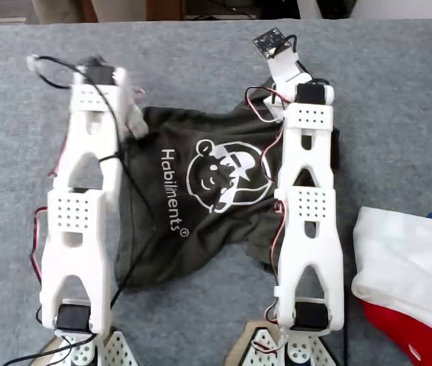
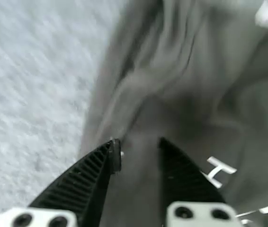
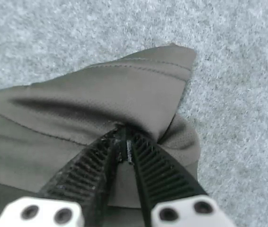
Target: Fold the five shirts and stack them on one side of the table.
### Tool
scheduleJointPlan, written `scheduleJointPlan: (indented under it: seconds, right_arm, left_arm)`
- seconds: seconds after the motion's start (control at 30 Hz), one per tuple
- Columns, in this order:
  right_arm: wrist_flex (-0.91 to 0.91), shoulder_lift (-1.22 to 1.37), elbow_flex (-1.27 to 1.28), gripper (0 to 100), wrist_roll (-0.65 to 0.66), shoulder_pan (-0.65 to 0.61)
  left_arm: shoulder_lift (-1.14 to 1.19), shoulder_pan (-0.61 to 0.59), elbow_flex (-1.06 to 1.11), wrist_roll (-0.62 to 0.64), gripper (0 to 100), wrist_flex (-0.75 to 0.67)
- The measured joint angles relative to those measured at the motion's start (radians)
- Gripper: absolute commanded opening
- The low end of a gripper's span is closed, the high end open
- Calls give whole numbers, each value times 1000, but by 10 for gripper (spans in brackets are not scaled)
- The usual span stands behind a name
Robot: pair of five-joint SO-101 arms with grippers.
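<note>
A dark olive shirt [image 1: 216,229] with a white print lies crumpled on the grey table between my two arms. My left gripper [image 1: 133,118] is at its far left corner. In the left wrist view the left gripper [image 2: 138,149] is closing its still parted black fingers [image 2: 105,165] over the shirt, with creases running toward them. At the shirt's far right corner is my right gripper [image 1: 281,76]. The right wrist view shows the right gripper [image 3: 124,137] pinched shut on a raised fold of the shirt [image 3: 101,94] near a pointed corner.
A white shirt [image 1: 411,259] lies over a red one [image 1: 407,328] at the near right edge of the table. Bare grey cloth [image 1: 399,114] spreads to the far right and far left. Thin cables hang along both arms.
</note>
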Motion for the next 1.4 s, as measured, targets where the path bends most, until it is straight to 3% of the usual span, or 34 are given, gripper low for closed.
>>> scheduleJointPlan:
  seconds: [0.23, 0.47, 0.73, 0.93, 1.17, 1.4]
  right_arm:
    - [0, 3, 0, 8, 0, 0]
    - [-6, 3, 0, 8, 0, 0]
    - [-6, 3, 0, 8, 0, 0]
    - [-6, 3, 0, 8, 0, 0]
    - [-6, 3, 0, 8, 0, 0]
    - [-6, 3, 0, 8, 0, 0]
  left_arm:
    - [46, -15, 71, -6, 20, 0]
    - [-11, -78, 207, -121, 20, -2]
    - [-144, -23, 453, -127, 20, -3]
    - [-279, -23, 661, -127, 20, -104]
    - [-532, -37, 700, -126, 33, -198]
    - [-631, -124, 707, -40, 178, -381]
